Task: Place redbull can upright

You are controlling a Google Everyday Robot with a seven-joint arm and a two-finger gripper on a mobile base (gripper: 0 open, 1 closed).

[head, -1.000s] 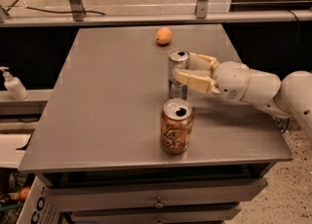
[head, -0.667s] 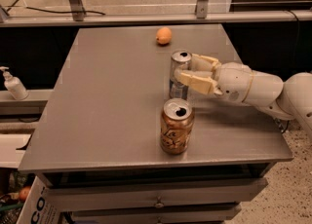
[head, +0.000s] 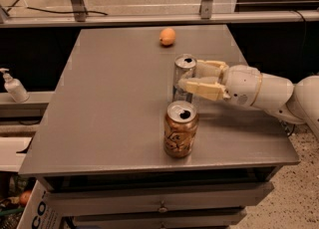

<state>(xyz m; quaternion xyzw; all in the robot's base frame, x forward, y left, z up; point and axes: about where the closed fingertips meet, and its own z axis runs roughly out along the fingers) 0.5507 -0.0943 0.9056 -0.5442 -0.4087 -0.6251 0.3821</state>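
Observation:
The redbull can [head: 183, 73], slim and silver, stands upright on the grey table [head: 109, 103], right of centre. My gripper [head: 190, 75] reaches in from the right at the can's mid-height. Its two cream fingers [head: 205, 89] sit on either side of the can and are opening. The can's open top faces up. The can's lower part is hidden behind the gold-brown can.
A wider gold-brown can [head: 180, 129] stands upright just in front of the redbull can, near the table's front edge. An orange fruit [head: 167, 37] lies at the back of the table. A soap dispenser [head: 13, 86] stands on a ledge at the left.

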